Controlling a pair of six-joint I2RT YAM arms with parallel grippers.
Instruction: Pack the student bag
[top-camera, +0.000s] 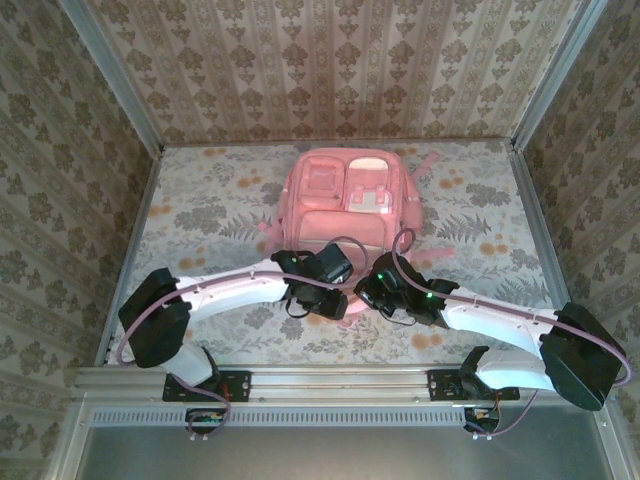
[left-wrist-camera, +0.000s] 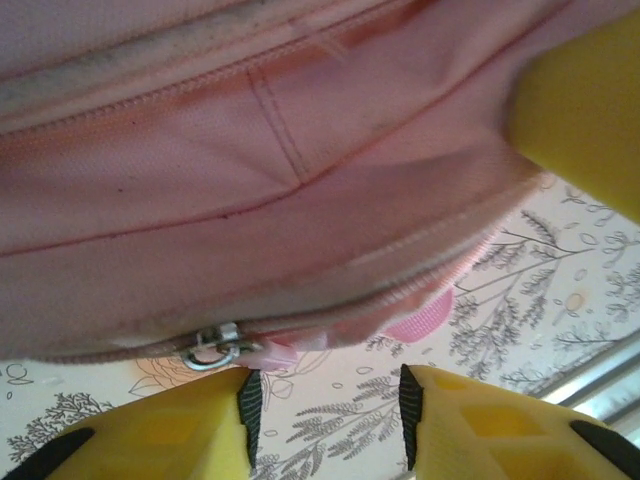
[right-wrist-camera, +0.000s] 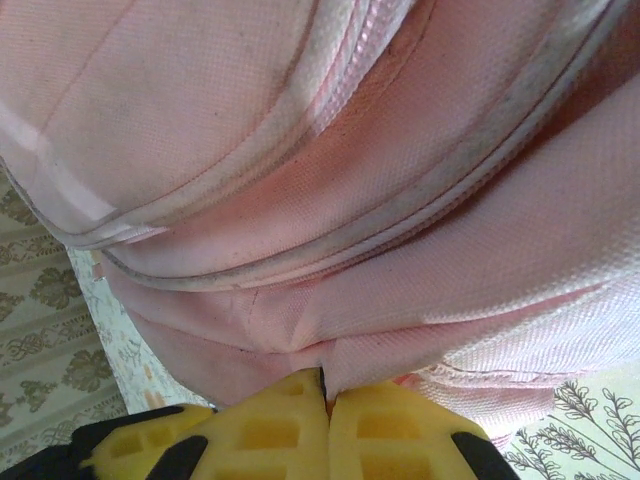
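Observation:
The student bag, a big pink backpack, lies flat at the middle back of the flowered table. Both arms reach to its near edge. My left gripper is open, its yellow fingers just below the bag's seam, with only tablecloth between them. A metal zipper pull hangs right above the left finger. My right gripper is shut, pinching a fold of the bag's pink fabric. From above, the left gripper and the right gripper sit close together.
Patterned walls close in the table on three sides, and a metal rail runs along the near edge. A pink strap loop pokes out under the bag. A yellow finger of my right gripper shows at the upper right of the left wrist view.

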